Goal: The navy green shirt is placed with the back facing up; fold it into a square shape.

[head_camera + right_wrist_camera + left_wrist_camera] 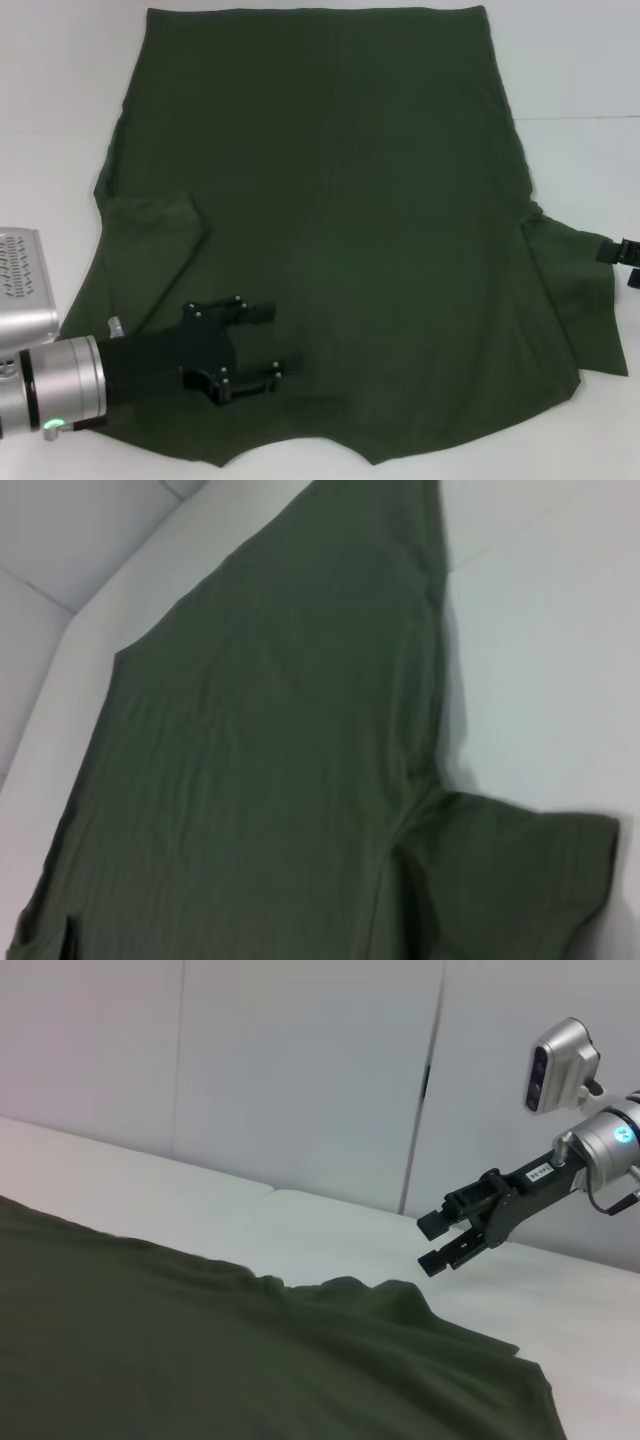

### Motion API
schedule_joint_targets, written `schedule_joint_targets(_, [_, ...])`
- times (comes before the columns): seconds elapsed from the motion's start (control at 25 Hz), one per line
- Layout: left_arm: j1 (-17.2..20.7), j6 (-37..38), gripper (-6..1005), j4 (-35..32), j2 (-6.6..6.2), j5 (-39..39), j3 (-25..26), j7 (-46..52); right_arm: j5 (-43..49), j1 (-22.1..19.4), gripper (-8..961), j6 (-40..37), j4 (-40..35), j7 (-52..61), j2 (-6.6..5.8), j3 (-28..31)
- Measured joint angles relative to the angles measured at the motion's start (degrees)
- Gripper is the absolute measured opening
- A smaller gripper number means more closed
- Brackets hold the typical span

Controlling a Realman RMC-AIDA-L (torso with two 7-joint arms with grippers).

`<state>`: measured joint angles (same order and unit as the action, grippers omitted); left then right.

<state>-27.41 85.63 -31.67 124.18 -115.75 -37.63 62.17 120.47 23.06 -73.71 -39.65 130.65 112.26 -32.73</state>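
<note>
The navy green shirt (380,220) lies flat on the white table (580,60), plain side up, with its hem at the far side and its neck edge nearest me. Its left sleeve (150,235) is folded in over the body. The right sleeve (575,300) lies spread out to the side. My left gripper (283,338) is open over the shirt's near left part, with nothing between its fingers. Only the tip of my right gripper (625,262) shows, at the right sleeve's outer edge. In the left wrist view the right gripper (430,1243) is open above the table, beyond the shirt (200,1360). The right wrist view shows the shirt (260,760) and the spread sleeve (520,880).
Bare white tabletop (50,120) borders the shirt on the left, right and far sides. The left arm's silver wrist housing (20,280) sits at the left edge. Pale wall panels (300,1070) stand behind the table.
</note>
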Motion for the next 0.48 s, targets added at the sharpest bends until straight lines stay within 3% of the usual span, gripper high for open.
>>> schedule_joint_targets(0.48, [-0.21, -1.95, 734, 0.90, 0.01, 0.00, -0.62, -0.67, -0.20, 0.93, 891, 5.45, 3.29, -2.91, 1.91, 0.03])
